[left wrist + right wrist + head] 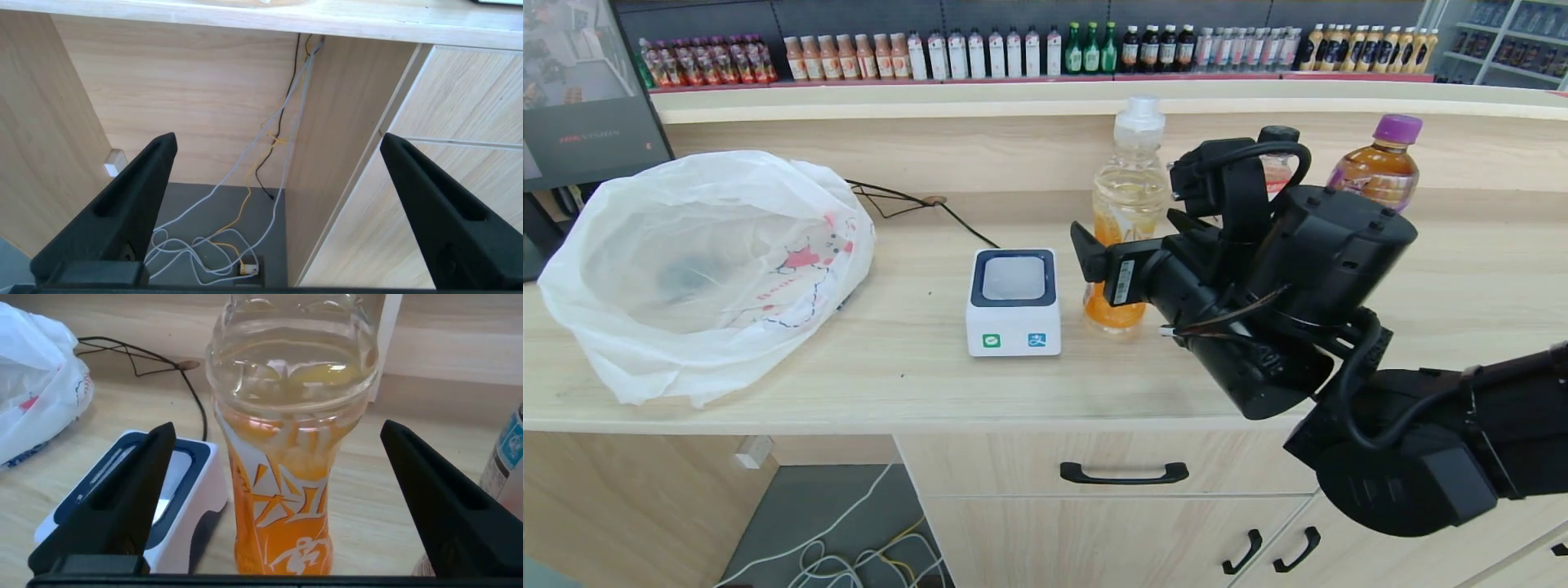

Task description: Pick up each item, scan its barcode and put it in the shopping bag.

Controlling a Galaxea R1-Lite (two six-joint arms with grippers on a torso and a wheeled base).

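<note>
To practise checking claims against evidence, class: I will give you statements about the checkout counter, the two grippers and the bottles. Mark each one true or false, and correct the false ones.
1. The right gripper has its fingers spread open. True.
2. The scanner stands between the shopping bag and the orange drink bottle. True.
3. The orange drink bottle lies inside the shopping bag. False: it stands upright on the counter, right beside the scanner.
4. The left gripper holds a bottle. False: its fingers are open and empty, below the counter top, facing cables on the floor.
</note>
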